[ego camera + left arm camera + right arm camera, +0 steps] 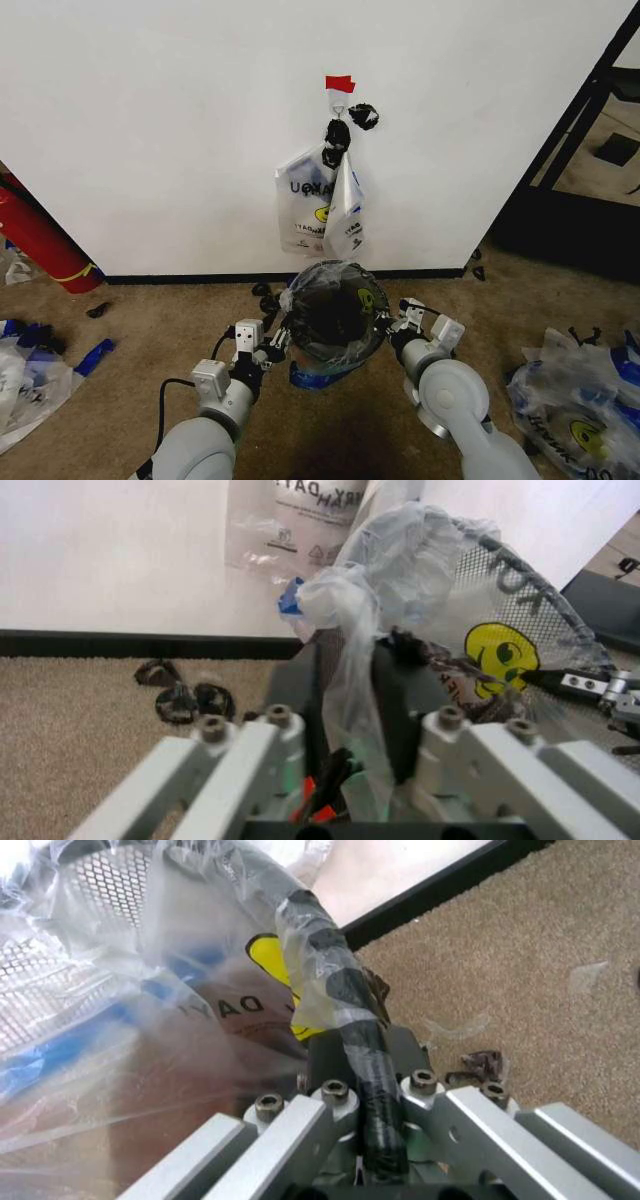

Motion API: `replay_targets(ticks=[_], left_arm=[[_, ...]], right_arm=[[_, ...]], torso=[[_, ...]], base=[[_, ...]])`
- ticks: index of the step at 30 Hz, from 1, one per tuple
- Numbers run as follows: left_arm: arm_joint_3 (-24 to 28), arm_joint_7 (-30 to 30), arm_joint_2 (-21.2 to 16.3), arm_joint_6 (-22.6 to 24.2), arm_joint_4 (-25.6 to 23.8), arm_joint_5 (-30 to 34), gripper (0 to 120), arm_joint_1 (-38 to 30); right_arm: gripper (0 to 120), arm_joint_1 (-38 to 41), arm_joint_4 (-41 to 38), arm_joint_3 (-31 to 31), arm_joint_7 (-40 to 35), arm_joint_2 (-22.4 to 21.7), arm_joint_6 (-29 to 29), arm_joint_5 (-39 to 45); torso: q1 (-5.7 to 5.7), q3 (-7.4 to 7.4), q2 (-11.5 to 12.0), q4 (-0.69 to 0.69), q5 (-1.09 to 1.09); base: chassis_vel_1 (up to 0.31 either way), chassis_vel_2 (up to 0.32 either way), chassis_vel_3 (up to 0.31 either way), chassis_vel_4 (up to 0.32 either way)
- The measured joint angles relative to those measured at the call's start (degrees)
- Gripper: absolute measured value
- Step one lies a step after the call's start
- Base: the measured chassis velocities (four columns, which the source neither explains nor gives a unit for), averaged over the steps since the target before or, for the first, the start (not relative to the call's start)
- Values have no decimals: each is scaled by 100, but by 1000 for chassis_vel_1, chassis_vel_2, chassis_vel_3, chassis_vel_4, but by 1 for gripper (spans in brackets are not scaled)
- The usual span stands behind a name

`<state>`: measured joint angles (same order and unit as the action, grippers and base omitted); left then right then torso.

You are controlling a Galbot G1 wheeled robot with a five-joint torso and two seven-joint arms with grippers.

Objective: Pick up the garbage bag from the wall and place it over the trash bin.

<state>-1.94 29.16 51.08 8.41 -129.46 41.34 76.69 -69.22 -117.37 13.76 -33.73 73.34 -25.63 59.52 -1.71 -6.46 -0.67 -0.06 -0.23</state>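
Observation:
The trash bin (335, 318), round and black with mesh walls (560, 615), stands on the carpet just before the white wall (180, 130). The garbage bag (365, 296) is draped over its mouth, yellow logo (500, 651) facing up. My left gripper (272, 340) is closing on a bunch of bag film (352, 697) at the bin's left side. At the right side, my right gripper (398, 318) is shut on the film-wrapped rim (358, 1057). Other see-through printed bags (320, 205) hang from the hook under the red tape (340, 83).
Black knotted lumps (337, 135) hang by the hook. A red cylinder (40, 240) leans at the left wall. Loose bags lie on the floor at the left (30, 385) and right (580, 405). A black frame (590, 130) stands right. Dark scraps (185, 697) lie by the baseboard.

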Motion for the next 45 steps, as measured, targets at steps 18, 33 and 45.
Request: replay_targets(ticks=[18, 33, 45], left_arm=[[-22, 126, 168, 14, 280, 61, 0, -75], [-8, 263, 167, 238, 145, 154, 22, -51], [-624, 367, -179, 470, -495, 47, 65, 405]], right_arm=[[0, -31, -20, -4, 94, -1, 16, 5], [0, -159, -87, 39, 134, 14, 40, -22], [0, -83, 49, 138, 91, 63, 45, 53]], torso=[[0, 0, 0, 0, 0], [0, 0, 0, -1, 0], [0, 0, 0, 0, -1]], base=[[0, 0, 0, 0], [0, 0, 0, 0], [0, 0, 0, 0]])
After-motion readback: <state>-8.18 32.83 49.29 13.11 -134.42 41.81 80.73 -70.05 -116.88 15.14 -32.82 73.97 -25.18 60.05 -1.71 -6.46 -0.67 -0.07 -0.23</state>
